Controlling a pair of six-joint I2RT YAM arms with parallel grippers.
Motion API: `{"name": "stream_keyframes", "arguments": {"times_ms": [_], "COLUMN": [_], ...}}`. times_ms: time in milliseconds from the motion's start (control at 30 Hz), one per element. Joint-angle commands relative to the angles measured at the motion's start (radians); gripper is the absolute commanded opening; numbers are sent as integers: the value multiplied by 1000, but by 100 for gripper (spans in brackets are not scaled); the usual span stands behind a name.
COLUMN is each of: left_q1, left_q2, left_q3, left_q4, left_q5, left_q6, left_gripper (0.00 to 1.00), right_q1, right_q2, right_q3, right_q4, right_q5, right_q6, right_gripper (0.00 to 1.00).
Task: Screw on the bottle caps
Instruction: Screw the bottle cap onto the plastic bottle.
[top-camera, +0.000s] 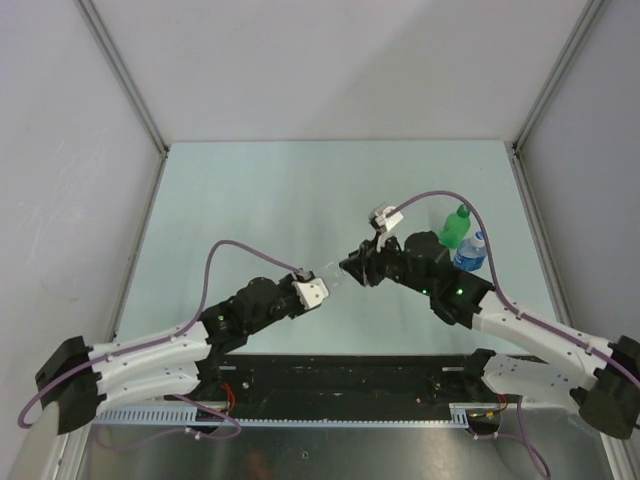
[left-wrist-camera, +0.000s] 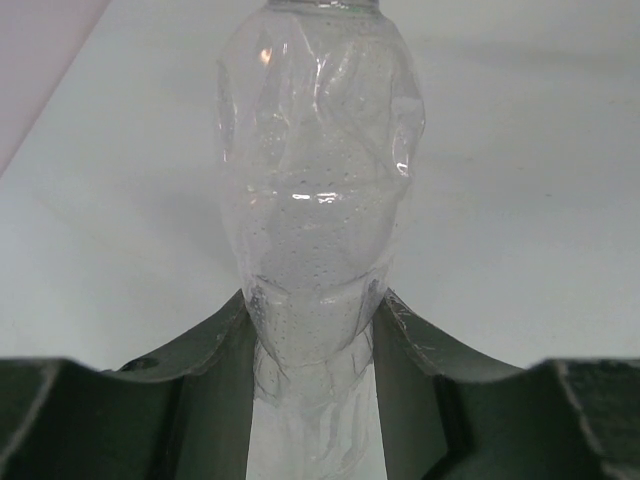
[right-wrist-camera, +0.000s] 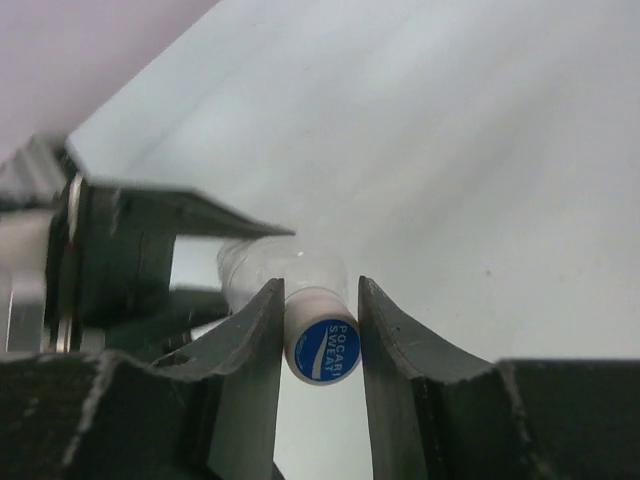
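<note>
My left gripper (left-wrist-camera: 315, 300) is shut on the base of the clear unlabelled bottle (left-wrist-camera: 315, 170) and holds it on its side above the table, neck pointing away. In the top view the left gripper (top-camera: 318, 288) and right gripper (top-camera: 352, 268) meet at this bottle (top-camera: 335, 276). My right gripper (right-wrist-camera: 320, 285) is shut on a white cap with a blue printed top (right-wrist-camera: 322, 345), which sits on the bottle's neck (right-wrist-camera: 250, 268). The green bottle (top-camera: 455, 226) with its green cap and the blue-label bottle (top-camera: 470, 252) with a white cap stand upright behind the right arm.
The pale table (top-camera: 260, 200) is boxed in by white walls at the left, back and right. The two standing bottles are close to the right forearm (top-camera: 450, 285). A purple cable (top-camera: 430, 197) loops above the right wrist.
</note>
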Motion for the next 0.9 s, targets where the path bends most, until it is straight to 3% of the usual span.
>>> {"name": "stream_keyframes", "arguments": {"times_ms": [0,100,200,267,433,533,633,667,800,833,867], "left_q1": [-21,-25,-28,-29,-29,-29,-29,-29,-29,-29,-29], "left_q2": [83,131,145,144,134,136,143,144,138,135,132], "left_q3": [123,128,117,106,87,86,89,91,91,90,89], "left_q4": [311,343,353,359,375,380,382,382,385,386,386], "left_q5": [-202,-230,-212,-193,-158,-147,-140,-141,-147,-153,-161], "left_q6": [-26,-36,-52,-69,-97,-102,-117,-127,-172,-183,-195], "left_gripper": [0,0,0,0,0,0,6,16,75,87,93], "right_q1": [79,93,94,93,84,77,76,76,75,73,71], "right_q2": [67,74,57,48,58,73,91,93,94,91,90], "right_q3": [1,1,1,1,1,1,1,1,1,1,1], "right_q4": [32,71,143,177,209,219,242,248,254,253,252], "right_q5": [472,556,571,576,566,532,500,496,512,531,555], "right_q6": [456,465,376,321,249,243,235,235,225,215,200], "right_gripper": [0,2,36,53,70,63,45,35,11,7,5]}}
